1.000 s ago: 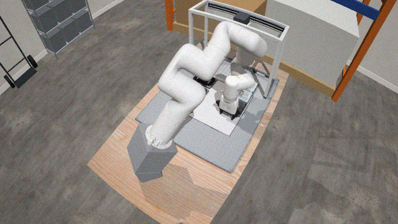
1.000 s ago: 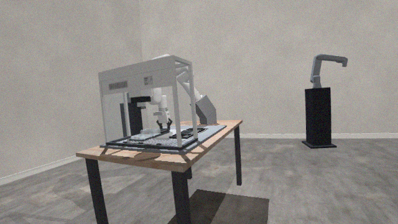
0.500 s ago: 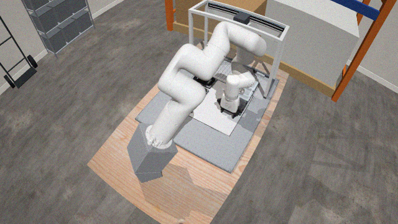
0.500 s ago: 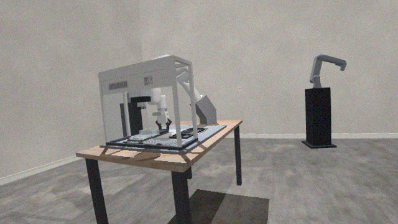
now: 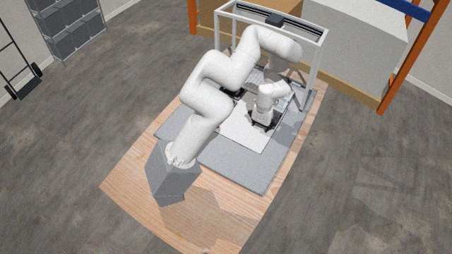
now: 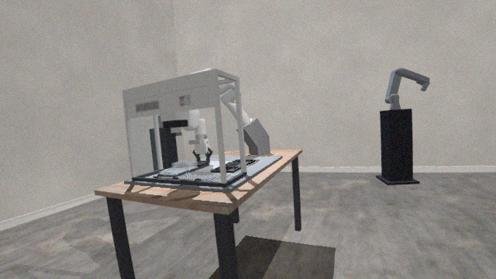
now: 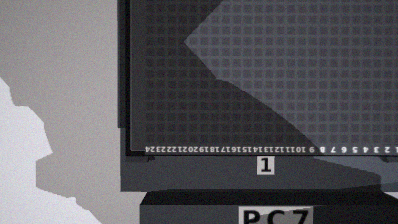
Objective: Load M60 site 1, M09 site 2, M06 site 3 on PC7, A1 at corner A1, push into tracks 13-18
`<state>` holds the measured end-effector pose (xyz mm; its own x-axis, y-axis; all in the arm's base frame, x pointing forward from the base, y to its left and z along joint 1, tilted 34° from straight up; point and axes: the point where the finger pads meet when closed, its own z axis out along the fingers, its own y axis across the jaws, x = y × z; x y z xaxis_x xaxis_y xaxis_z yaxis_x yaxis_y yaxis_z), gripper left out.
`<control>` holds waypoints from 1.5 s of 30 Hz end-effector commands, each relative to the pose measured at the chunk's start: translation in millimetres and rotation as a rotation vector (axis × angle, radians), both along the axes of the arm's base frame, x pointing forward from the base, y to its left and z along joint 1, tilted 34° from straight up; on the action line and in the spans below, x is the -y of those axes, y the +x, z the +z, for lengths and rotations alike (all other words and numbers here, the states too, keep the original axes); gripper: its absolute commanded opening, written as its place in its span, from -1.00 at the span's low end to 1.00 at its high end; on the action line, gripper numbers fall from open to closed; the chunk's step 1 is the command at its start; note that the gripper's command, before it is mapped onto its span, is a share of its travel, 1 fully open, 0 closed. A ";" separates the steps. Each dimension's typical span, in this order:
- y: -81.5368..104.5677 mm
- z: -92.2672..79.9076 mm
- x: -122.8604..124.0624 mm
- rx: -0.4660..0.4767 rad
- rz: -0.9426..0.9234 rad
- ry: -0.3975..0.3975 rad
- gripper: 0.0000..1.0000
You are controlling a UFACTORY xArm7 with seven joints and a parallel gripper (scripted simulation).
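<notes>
The wrist view looks straight down on M60 (image 7: 265, 75), a dark 384-well plate with column numbers 1 to 24 along its near edge. It lies flat on the carrier PC7 (image 7: 250, 175), just behind the site label 1 (image 7: 265, 165) and the handle with the PC7 tag (image 7: 276, 216). My gripper (image 6: 202, 156) is down at that end of the carrier, holding it by the handle and moving it toward the rails. In the top view the gripper (image 5: 261, 121) points down over the carrier on the white apron (image 5: 244, 132). The fingers do not show in the wrist view.
The instrument's white frame (image 5: 272, 35) stands over the rails behind the apron. The dark nests (image 6: 232, 166) sit in a row beside the apron; my arm hides most of them in the top view. A second arm on a black pedestal (image 6: 396, 147) stands far off.
</notes>
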<state>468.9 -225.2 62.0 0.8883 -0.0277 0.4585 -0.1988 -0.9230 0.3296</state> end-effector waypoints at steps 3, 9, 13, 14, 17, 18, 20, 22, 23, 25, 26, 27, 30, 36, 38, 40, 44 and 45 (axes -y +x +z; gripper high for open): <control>7.5 4.5 0.0 0.002 0.001 0.000 0.63; 11.1 6.4 0.1 0.002 0.001 0.000 0.63; 14.6 8.2 0.3 0.002 0.001 0.000 0.63; 15.5 8.7 0.3 0.002 0.001 0.000 0.63; 18.2 10.1 0.4 0.002 0.001 0.000 0.63; 19.1 10.6 0.4 0.002 0.001 0.000 0.63; 20.9 11.5 0.4 0.002 0.001 0.000 0.63; 21.8 12.0 0.5 0.002 0.001 0.000 0.63; 21.8 12.0 0.5 0.002 0.001 0.000 0.63; 23.5 12.9 0.5 0.002 0.001 0.000 0.63; 24.4 13.3 0.6 0.002 0.001 0.000 0.63; 25.3 13.8 0.6 0.002 0.001 0.000 0.63; 28.0 15.2 0.7 0.002 0.001 0.000 0.63; 33.3 18.0 0.8 0.002 0.001 0.000 0.63; 35.1 18.9 0.9 0.002 0.001 0.000 0.63; 35.1 18.9 0.9 0.002 0.001 0.000 0.63; 38.7 20.8 1.0 0.002 0.001 0.000 0.63; 39.5 21.2 1.0 0.002 0.001 0.000 0.63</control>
<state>503.8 -226.3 80.0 0.8884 -0.0280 0.4581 -0.1990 -0.9229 0.3296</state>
